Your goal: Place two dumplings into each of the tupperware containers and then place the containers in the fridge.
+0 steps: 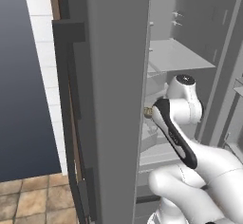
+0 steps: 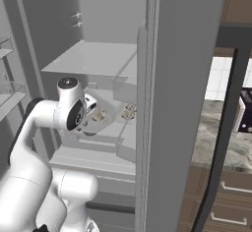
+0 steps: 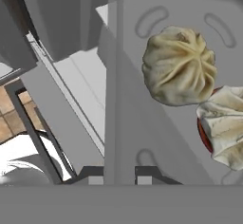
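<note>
My gripper point(image 3: 119, 175) is inside the open fridge point(image 2: 182, 78), shut on the thin upright wall of a dark-grey tupperware container point(image 3: 114, 76). Two beige pleated dumplings lie in that container: one point(image 3: 179, 66) in the middle, the other point(image 3: 223, 126) at the right edge of the hand view. In the right base view the gripper point(image 2: 91, 109) sits at a middle shelf beside a dumpling point(image 2: 97, 114). More dumplings point(image 2: 129, 110) lie farther right on the same shelf, partly hidden by the door. One dumpling point(image 1: 147, 111) peeks past the door edge in the left base view.
Both fridge doors point(image 1: 118, 99) stand open on either side of my arm. A pale shelf point(image 2: 93, 59) hangs above the hand, and door bins point(image 2: 7, 93) are at the left. A marble counter point(image 2: 216, 128) with wooden drawers point(image 2: 231, 201) lies to the right.
</note>
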Controlling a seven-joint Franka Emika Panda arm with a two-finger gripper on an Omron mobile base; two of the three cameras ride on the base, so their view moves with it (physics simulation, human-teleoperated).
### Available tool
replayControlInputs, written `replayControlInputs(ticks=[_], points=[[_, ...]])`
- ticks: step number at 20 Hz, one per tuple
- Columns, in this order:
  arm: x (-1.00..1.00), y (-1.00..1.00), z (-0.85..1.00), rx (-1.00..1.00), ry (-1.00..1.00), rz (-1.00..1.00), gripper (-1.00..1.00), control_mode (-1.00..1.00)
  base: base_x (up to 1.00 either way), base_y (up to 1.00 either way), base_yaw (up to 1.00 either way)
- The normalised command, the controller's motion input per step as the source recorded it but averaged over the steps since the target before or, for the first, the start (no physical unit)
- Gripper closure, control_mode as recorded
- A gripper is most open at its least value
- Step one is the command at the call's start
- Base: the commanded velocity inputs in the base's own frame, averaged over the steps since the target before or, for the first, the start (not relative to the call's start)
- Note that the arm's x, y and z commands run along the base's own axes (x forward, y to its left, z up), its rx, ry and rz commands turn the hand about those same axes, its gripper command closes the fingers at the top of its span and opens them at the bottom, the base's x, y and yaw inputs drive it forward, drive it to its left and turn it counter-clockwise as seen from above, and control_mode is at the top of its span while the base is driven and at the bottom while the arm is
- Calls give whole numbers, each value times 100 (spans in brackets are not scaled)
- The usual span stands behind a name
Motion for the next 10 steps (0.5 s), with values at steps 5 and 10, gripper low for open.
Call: replayControlInputs(ticks=[5, 10], points=[[27, 15, -1, 6, 0, -23, 100, -100, 0, 0, 0], [42, 30, -7, 9, 7, -17, 100, -100, 0, 0, 0]])
